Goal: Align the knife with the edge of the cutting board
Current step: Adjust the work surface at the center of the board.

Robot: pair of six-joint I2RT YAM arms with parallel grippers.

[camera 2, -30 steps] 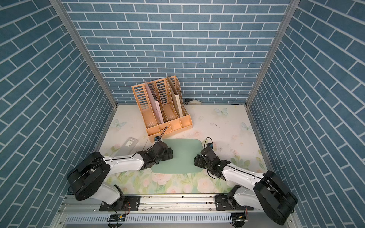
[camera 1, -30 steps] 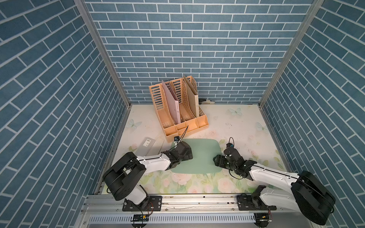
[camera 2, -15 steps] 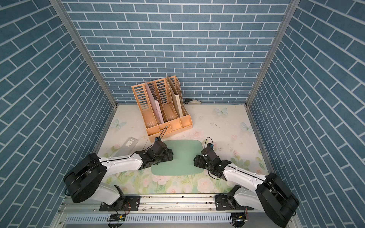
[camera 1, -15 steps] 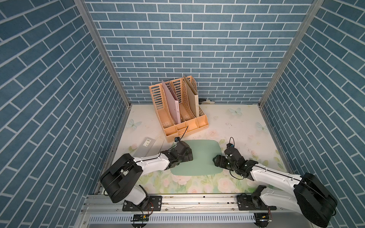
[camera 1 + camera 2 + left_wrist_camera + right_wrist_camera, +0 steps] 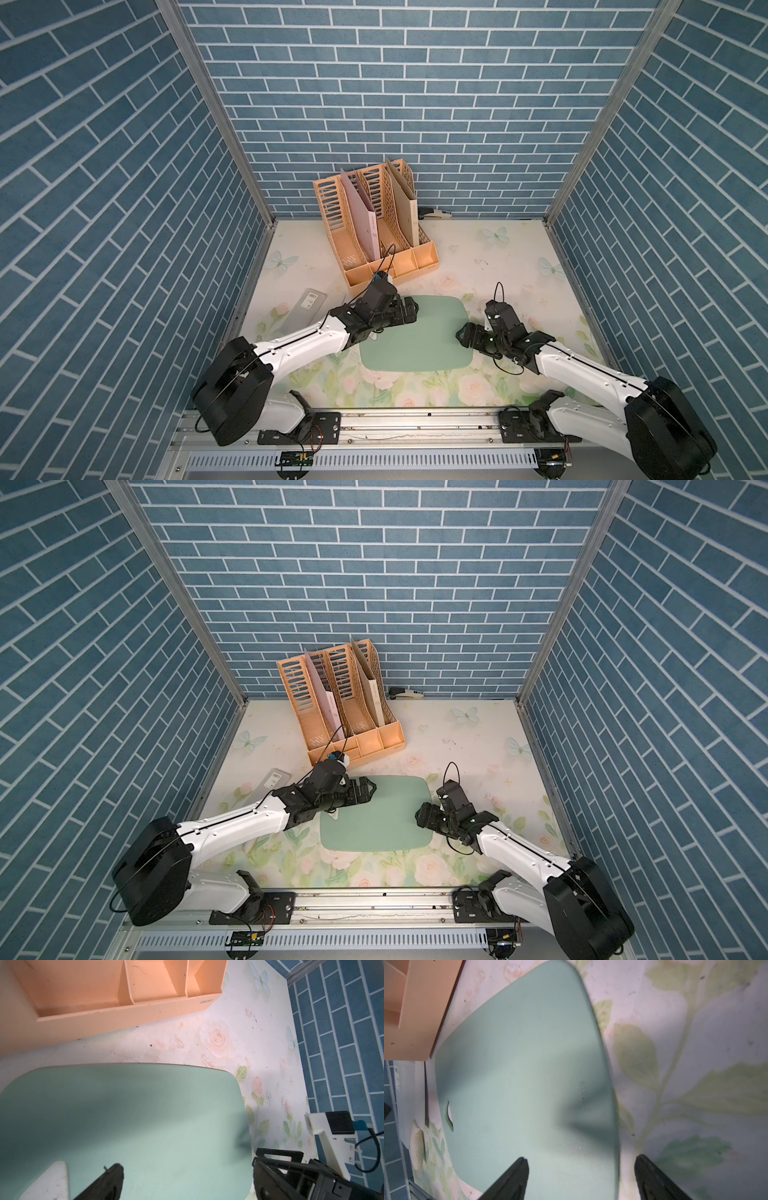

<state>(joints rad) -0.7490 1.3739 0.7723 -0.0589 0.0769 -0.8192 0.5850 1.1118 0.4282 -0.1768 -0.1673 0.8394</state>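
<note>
- The cutting board (image 5: 417,334) is seen flat on the table (image 5: 478,257).
- The left tool (image 5: 405,312) is spread wide over its far left corner.
- The right tool (image 5: 581,1176) is parted astride its right edge, nothing gripped.
- The knife cannot be made out.

Pale mint-green flat plastic cutting board (image 5: 419,332): uniform colour, no pattern. Surface (image 5: 490,257): cream-white, printed with pink roses, green leaves and pale blue butterflies, with dark specks. Slotted plastic file rack (image 5: 374,232): peach-orange, holding one pink and one beige folder. Enclosure walls (image 5: 415,104): blue brick pattern with white joints. Robot arms (image 5: 299,353): white links, black joints. Flat translucent packet (image 5: 305,311): grey, with a white barcode label.
</note>
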